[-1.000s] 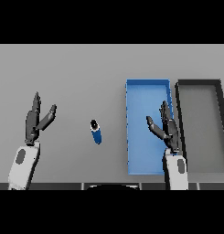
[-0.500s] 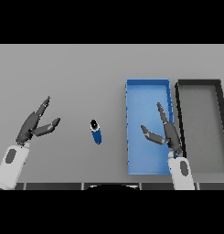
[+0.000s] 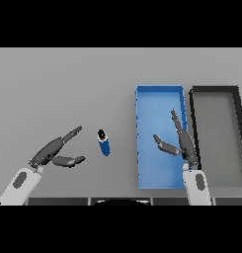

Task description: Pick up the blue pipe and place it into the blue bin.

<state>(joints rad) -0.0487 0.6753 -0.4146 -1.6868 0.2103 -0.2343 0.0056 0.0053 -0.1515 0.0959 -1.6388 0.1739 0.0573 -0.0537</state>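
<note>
We see the blue pipe lying untouched on the grey table, just beyond the spread fingers of our left hand, which grips nothing. Our right hand hovers open-fingered over the blue bin, beside a black bin. We judge pickup and placement both remain.

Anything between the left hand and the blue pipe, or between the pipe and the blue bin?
Nothing visible. Bare table separates the left hand from the blue pipe, and the pipe from the blue bin. The right hand hovers open over the bin's interior, so it may crowd the drop.
</note>
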